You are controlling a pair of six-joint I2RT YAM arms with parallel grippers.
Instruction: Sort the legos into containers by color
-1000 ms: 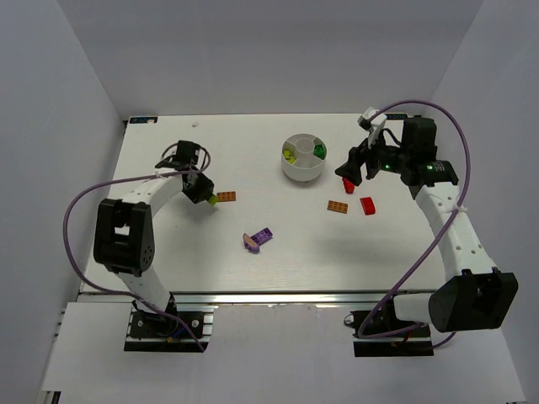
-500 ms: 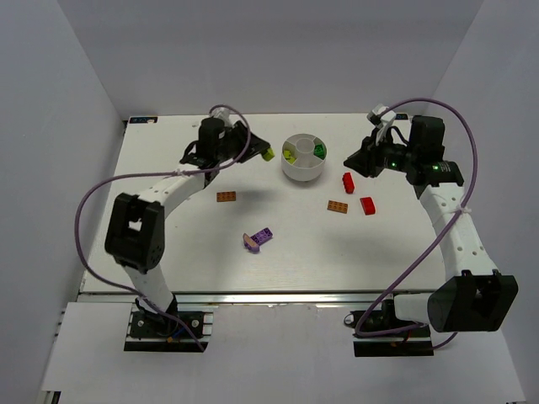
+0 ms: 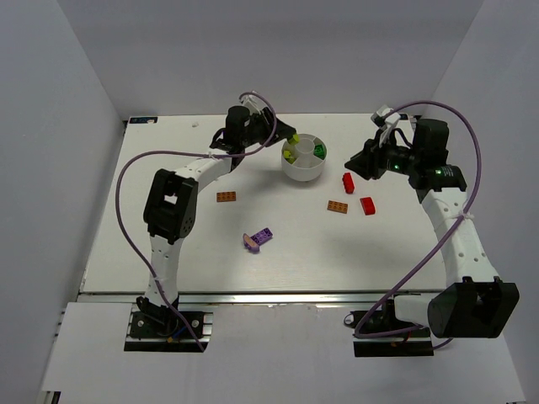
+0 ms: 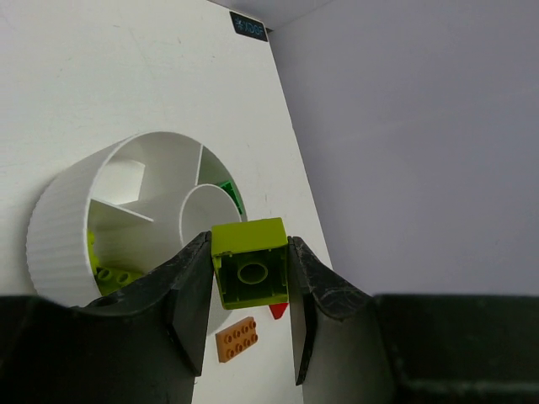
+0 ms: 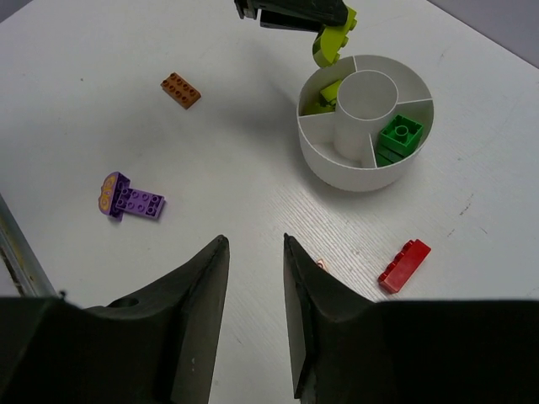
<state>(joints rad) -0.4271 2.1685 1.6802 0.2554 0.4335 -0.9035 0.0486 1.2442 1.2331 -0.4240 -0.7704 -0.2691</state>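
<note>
My left gripper (image 3: 289, 139) is shut on a yellow-green lego (image 4: 250, 261) and holds it over the left rim of the round white dish (image 3: 303, 172). In the right wrist view that brick (image 5: 333, 44) hangs just above the wedge holding other yellow-green legos (image 5: 324, 97). Dark green legos (image 5: 400, 135) fill another wedge. On the table lie two red legos (image 3: 348, 183) (image 3: 368, 205), two orange ones (image 3: 338, 206) (image 3: 226, 197) and a purple piece (image 3: 259, 239). My right gripper (image 3: 360, 164) hovers open and empty to the right of the dish, above the table (image 5: 253, 244).
White walls enclose the white table on three sides. The dish's round centre well (image 5: 366, 88) holds nothing. Purple cables loop over both arms.
The left arm swung from the table's left side across to the dish, carrying the yellow-green lego. The right gripper partly closed near a red lego, which stays on the table.
</note>
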